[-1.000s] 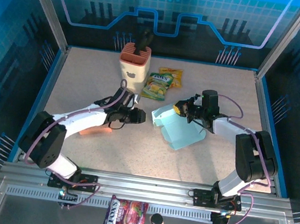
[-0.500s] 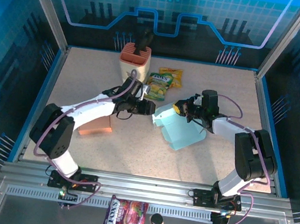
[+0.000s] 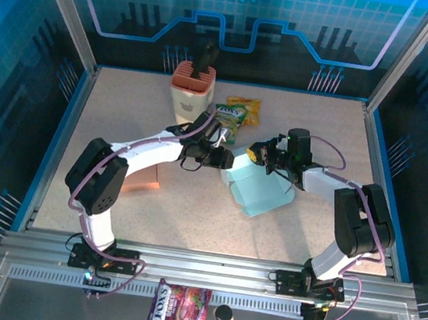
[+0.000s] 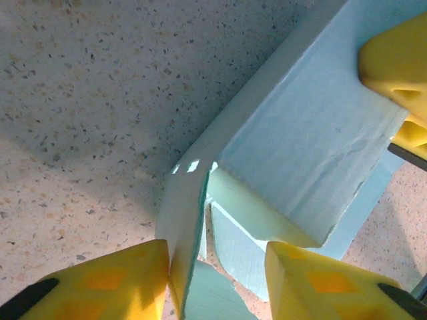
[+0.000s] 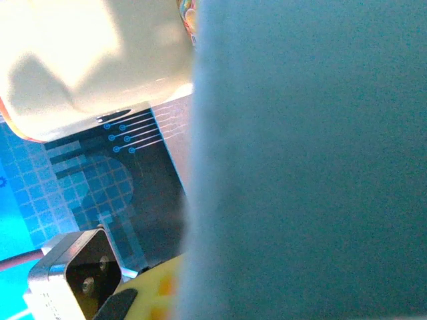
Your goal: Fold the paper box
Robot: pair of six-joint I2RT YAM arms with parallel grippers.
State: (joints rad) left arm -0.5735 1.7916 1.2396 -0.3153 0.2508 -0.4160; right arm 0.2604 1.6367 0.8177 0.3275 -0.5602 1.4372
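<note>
The light blue paper box [image 3: 261,188] lies half-formed at mid table. My left gripper [image 3: 223,160] is at its left edge. In the left wrist view the left gripper [image 4: 217,283] is open, its yellow fingers [image 4: 100,283] either side of an upright flap [image 4: 187,220] that rests against the left-hand finger. The box's main panel [image 4: 313,147] rises behind. My right gripper [image 3: 260,155] is shut on the box's upper edge. In the right wrist view a blurred blue panel [image 5: 307,167] lies against its yellow finger [image 5: 143,293].
A cream and orange holder [image 3: 192,88] stands at the back, with two yellow-green snack packets [image 3: 228,122] beside it. An orange block [image 3: 138,183] lies in front of the left forearm. A purple candy bag [image 3: 178,310] and a black cap [image 3: 223,315] sit on the near rail.
My left gripper has swung right and slightly back, from beside the orange block to the box's left flap. The right gripper and the box have stayed put.
</note>
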